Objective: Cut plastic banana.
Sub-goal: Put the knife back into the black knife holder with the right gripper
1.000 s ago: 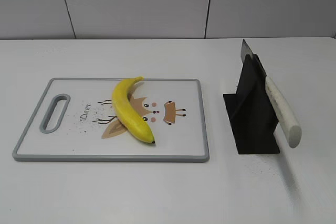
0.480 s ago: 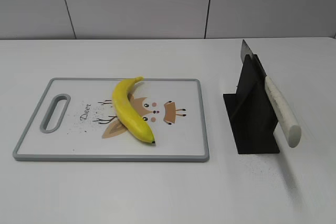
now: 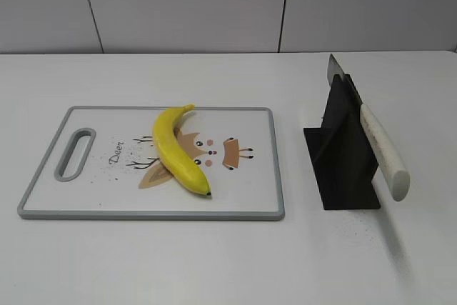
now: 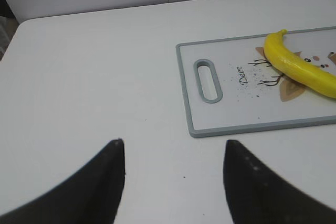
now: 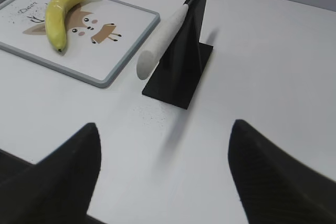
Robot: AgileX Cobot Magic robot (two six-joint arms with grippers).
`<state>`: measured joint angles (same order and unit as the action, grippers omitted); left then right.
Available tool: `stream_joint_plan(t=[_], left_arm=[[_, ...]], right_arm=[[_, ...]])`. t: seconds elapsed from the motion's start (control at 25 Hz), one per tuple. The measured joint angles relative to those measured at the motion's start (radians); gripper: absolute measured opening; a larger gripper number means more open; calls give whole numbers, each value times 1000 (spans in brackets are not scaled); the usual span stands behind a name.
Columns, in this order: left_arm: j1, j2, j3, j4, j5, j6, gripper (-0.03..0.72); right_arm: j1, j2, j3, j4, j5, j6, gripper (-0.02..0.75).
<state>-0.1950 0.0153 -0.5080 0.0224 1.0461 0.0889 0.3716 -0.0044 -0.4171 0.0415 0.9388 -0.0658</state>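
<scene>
The whole yellow plastic banana (image 3: 177, 149) lies on a white cutting board (image 3: 86, 205) with a grey rim and a deer drawing. It also shows in the left wrist view (image 4: 299, 66) and the right wrist view (image 5: 59, 17). A knife with a white handle (image 3: 383, 151) rests blade-up in a black stand (image 3: 343, 162), right of the board. My left gripper (image 4: 173, 153) is open and empty over bare table, left of the board. My right gripper (image 5: 165, 140) is open and empty, in front of the stand. Neither gripper shows in the exterior view.
The board's handle slot (image 3: 75, 153) is at its left end. Dark crumbs speckle the board near the banana and the table before the stand (image 5: 149, 115). A grey panelled wall (image 3: 214, 5) closes the back of the white table.
</scene>
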Motion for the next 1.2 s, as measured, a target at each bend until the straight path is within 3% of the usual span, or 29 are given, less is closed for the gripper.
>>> stream_joint_plan(t=[0.36,0.84,1.2], left_arm=[[3,0,0,-2,0,0,566],[92,0,0,-4,0,0,566],[94,0,0,-5,0,0,563]], right_arm=[[-28,0,0,35,0,0,590],[-353,0,0,65,0,0,590],[-373,0,0,65,0,0,590]])
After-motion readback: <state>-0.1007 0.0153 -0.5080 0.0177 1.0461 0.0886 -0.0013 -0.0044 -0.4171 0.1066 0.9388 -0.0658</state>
